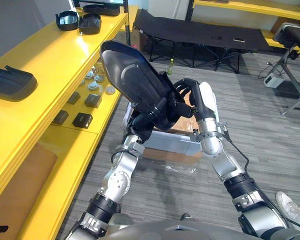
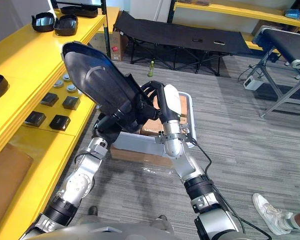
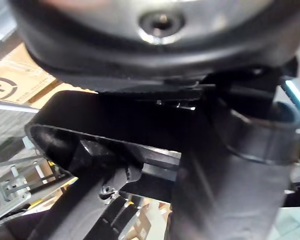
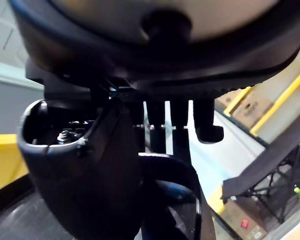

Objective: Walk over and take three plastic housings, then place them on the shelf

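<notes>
Left eye view, housing (image 1: 132, 75): black, tilted, raised beside the yellow shelf (image 1: 50, 55), above a grey crate (image 1: 175, 142) on the floor.
Left hand (image 1: 152, 117): open at the housing's lower end.
Right hand (image 1: 192, 95): fingers curled over the housing's edge.

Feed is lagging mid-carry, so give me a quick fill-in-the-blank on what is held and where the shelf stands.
The plastic housing, gripped by the right hand, is coloured ____.
The shelf beside the robot is ____ in colour.
That shelf stands on the robot's ____ side.
Missing words: black; yellow; left.
</notes>
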### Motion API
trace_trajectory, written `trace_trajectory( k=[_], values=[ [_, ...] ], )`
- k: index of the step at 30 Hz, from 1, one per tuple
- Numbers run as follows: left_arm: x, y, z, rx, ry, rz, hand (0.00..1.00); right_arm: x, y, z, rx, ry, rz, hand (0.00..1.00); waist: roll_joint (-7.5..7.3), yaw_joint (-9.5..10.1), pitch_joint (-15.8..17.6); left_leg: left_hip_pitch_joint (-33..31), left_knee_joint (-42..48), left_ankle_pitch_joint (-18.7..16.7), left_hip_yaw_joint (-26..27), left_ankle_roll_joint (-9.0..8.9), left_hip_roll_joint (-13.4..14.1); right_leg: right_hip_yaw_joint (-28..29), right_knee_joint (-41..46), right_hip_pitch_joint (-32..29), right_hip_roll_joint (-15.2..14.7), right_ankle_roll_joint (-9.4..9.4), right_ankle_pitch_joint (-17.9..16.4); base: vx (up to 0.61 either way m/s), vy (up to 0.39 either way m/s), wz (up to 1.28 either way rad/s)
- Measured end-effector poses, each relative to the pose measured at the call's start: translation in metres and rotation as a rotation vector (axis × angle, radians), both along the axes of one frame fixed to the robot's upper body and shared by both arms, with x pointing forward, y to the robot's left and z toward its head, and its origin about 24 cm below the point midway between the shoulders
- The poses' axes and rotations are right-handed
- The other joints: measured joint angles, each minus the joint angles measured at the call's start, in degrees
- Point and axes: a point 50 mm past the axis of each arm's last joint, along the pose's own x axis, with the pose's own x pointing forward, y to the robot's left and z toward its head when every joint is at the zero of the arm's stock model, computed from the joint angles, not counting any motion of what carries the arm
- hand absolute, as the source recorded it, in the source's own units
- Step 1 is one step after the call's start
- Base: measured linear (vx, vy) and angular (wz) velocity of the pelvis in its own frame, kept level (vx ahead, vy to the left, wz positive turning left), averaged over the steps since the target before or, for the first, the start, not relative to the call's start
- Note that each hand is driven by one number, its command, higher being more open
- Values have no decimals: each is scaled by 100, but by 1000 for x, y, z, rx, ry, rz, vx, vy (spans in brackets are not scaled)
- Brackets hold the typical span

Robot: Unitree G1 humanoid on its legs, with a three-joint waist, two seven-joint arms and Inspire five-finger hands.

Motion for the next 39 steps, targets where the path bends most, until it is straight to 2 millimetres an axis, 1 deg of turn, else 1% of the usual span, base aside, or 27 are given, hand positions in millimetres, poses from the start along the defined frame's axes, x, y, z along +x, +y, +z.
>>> trace_trajectory(
  k=[3, 7, 10, 12, 14, 17, 20, 21, 24, 27, 28, 30, 32, 34, 36, 37, 38, 39],
  values=[
    [1, 3, 1, -16, 2, 21, 0, -1, 2, 0, 6, -9, 9, 0, -30, 0, -44, 4, -4, 0, 0, 0, -4, -12, -31, 14, 4, -4, 17, 0, 0, 0],
    [3, 9, 1, -10, 6, 55, 0, -5, 5, -6, 28, 5, 17, 0, -68, -8, -176, 22, -29, 1, 2, -1, -8, -15, -32, 15, 3, -4, 17, 0, 0, 0],
    [3, 12, 2, 60, -14, 67, 0, -10, 7, -10, 54, -1, 22, 0, -72, -12, -211, 31, -30, 3, 0, -4, -9, -17, -31, 20, 3, -5, 17, 0, 0, 0],
    [6, 22, 2, 104, -8, 117, 0, -14, 14, -8, 65, -40, 69, 0, -71, -66, -233, 36, -30, 6, 1, -6, -9, -19, -31, 20, 3, -5, 17, 0, 0, 0],
    [7, 27, 2, 129, 2, 152, 0, -18, 19, -9, 74, -54, 102, 0, -73, -95, -290, 36, -32, 6, 1, -6, -8, -20, -32, 20, 3, -6, 16, 0, 0, 0],
    [7, 26, 2, 163, 1, 150, 0, -22, 25, -9, 114, -56, 125, 0, -72, -95, -328, 36, -32, 6, 0, -7, -8, -26, -33, 23, 2, -8, 14, 0, 0, 0],
    [6, 23, 0, 154, 21, 161, 0, -24, 29, -8, 162, -63, 135, 0, -84, -113, -347, 35, -32, 8, 0, -9, -8, -43, -35, 23, 0, -13, 12, 0, 0, 0],
    [6, 23, 1, 152, 20, 172, 0, -25, 30, -8, 163, -62, 138, 100, -91, -131, -361, 35, -32, 8, 0, -9, -6, -46, -37, 23, 0, -14, 11, 0, 0, 0],
    [6, 22, 2, 174, -2, 181, 0, -28, 30, -8, 170, -65, 139, 100, -98, -147, -404, 34, -31, 7, 0, -10, -7, -47, -45, 23, 0, -15, 11, 0, 0, 0],
    [5, 18, 4, 204, -22, 174, 0, -36, 35, -16, 168, -55, 155, 100, -99, -154, -442, 35, -31, 2, 0, -15, -7, -48, -51, 24, 0, -15, 10, 0, 0, 0],
    [3, 14, 7, 217, -42, 159, 0, -39, 38, -20, 172, -44, 162, 100, -99, -150, -443, 34, -31, 2, 0, -15, -7, -49, -52, 24, 0, -15, 10, 0, 0, 0],
    [3, 12, 11, 256, -64, 175, 0, -44, 40, -22, 201, -50, 145, 100, -98, -153, -443, 35, -31, 2, 0, -15, -7, -50, -52, 28, 0, -16, 10, 0, 0, 0],
    [2, 10, 18, 316, -98, 205, 0, -45, 39, -20, 224, -65, 126, 100, -98, -159, -443, 38, -31, 2, 0, -15, -7, -50, -51, 30, 0, -15, 11, 0, 0, 0],
    [0, 10, 28, 365, -134, 248, 0, -48, 37, -12, 256, -98, 111, 100, -96, -159, -444, 40, -31, 2, 0, -16, -6, -50, -51, 30, 0, -15, 10, 0, 0, 0],
    [-2, 14, 40, 443, -189, 343, 0, -52, 27, 1, 323, -152, 61, 100, -92, -168, -446, 46, -31, 0, 8, -17, -6, -44, -51, 28, 0, -15, 10, 0, 0, 0],
    [-2, 18, 43, 457, -197, 376, 0, -53, 23, 3, 350, -160, 42, 100, -89, -174, -448, 48, -31, -1, 11, -17, -6, -40, -51, 27, 0, -15, 10, 0, 0, -3],
    [-2, 27, 46, 491, -203, 453, 0, -55, 12, 6, 387, -179, -6, 100, -69, -181, -461, 50, -31, -3, 18, -18, -7, -28, -51, 21, 0, -15, 10, 0, 0, -7],
    [-4, 35, 46, 533, -204, 514, 0, -56, 6, 7, 400, -175, -14, 100, -41, -203, -480, 62, -32, -9, 46, -18, -6, 3, -51, 9, 1, -15, 10, 0, 0, -8]
  ],
)
